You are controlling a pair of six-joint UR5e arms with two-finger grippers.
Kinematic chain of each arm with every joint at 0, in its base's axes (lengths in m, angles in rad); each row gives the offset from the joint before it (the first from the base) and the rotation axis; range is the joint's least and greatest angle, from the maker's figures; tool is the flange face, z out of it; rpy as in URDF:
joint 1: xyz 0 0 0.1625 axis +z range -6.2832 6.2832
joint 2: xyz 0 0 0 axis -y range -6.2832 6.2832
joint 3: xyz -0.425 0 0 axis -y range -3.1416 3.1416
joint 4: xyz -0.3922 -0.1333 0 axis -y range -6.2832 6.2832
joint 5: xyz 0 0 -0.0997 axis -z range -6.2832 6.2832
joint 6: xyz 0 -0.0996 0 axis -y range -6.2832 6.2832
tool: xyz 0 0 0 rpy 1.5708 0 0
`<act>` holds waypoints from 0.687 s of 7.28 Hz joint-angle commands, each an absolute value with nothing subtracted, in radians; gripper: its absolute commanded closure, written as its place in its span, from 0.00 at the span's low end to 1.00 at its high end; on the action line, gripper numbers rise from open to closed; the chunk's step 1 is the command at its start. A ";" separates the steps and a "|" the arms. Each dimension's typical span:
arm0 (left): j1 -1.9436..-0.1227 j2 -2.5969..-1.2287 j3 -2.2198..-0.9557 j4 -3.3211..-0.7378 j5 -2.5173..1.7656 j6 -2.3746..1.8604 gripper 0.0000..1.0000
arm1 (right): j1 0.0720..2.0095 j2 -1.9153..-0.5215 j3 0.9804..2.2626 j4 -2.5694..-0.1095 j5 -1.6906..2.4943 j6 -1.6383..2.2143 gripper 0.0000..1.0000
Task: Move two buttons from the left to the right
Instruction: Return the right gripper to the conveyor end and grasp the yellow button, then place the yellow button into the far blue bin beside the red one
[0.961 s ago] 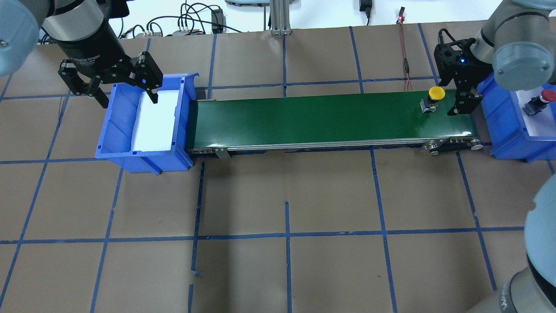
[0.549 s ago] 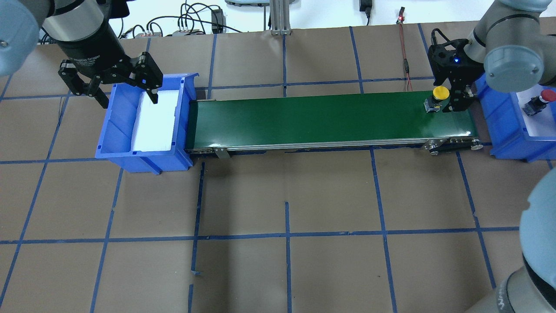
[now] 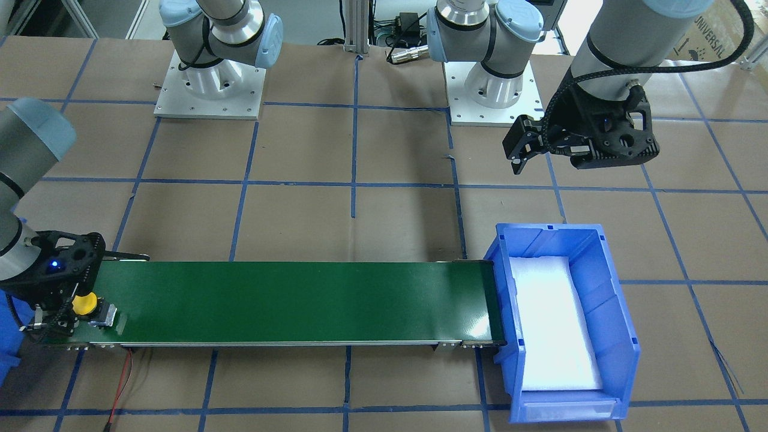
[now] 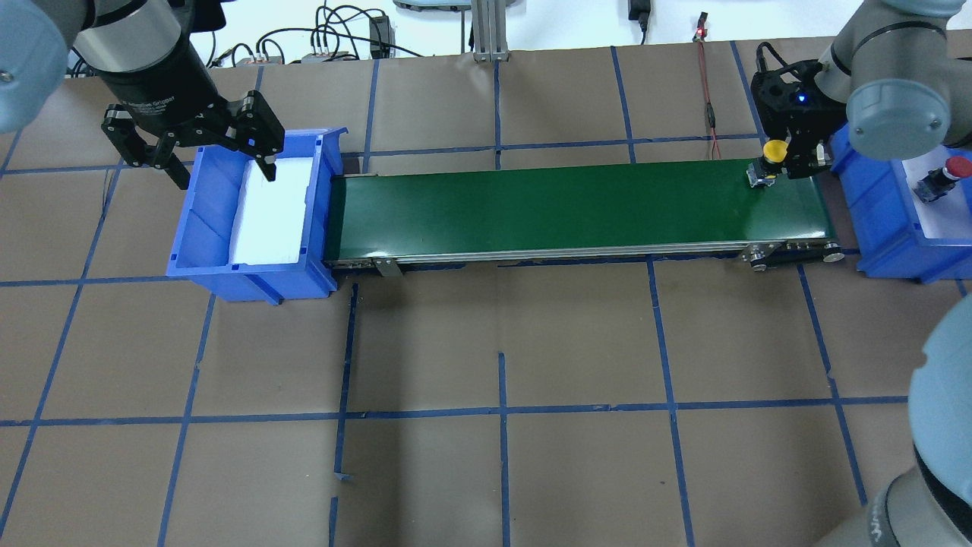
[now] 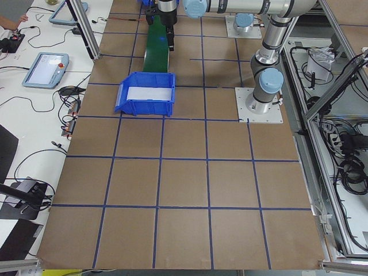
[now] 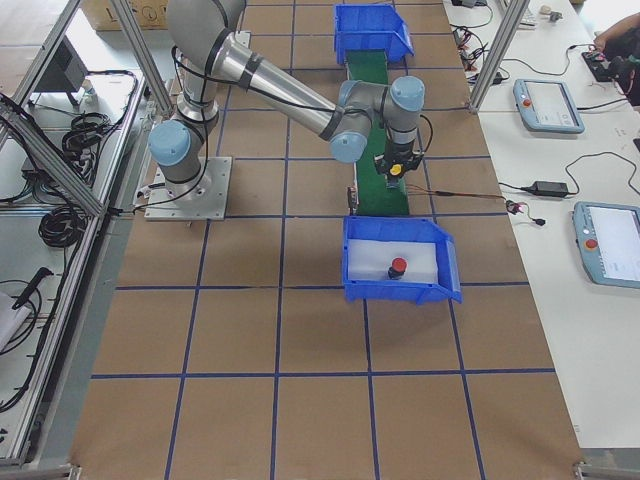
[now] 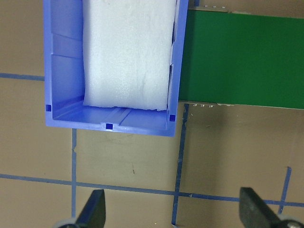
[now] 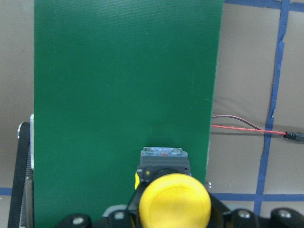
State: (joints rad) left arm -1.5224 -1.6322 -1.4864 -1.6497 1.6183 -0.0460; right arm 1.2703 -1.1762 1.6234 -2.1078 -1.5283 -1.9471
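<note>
Conveyor belt [image 4: 547, 205], green, runs between two blue bins on brown surface [image 4: 501, 342] with blue tape grid. Yellow button [image 8: 175, 202] at belt's right end, near far edge, cap toward wrist camera; right gripper [image 4: 784, 161] closing on it. Whether body touches belt: cannot tell. Red button [image 4: 943, 176] on white foam in right bin [image 4: 881, 220]. Left gripper [image 4: 226, 178] spread wide, holding nothing, above near right corner of left bin [image 4: 190, 228]; white foam liner [image 4: 273, 213] inside.
</note>
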 commanded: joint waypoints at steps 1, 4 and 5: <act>-1.522 -1.634 -1.486 -1.649 1.618 -0.046 0.00 | 1.243 -1.237 1.582 -2.044 -1.532 -1.985 0.87; -1.522 -1.634 -1.486 -1.649 1.618 -0.046 0.00 | 1.056 -1.250 1.444 -1.944 -1.542 -2.226 0.87; -1.522 -1.632 -1.486 -1.649 1.618 -0.046 0.00 | 1.027 -1.232 1.447 -1.966 -1.533 -2.341 0.87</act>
State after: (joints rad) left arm -1.5217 -1.6328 -1.4864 -1.6492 1.6184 -0.0460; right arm 1.0753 -1.2441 1.4651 -1.9539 -1.5384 -2.2006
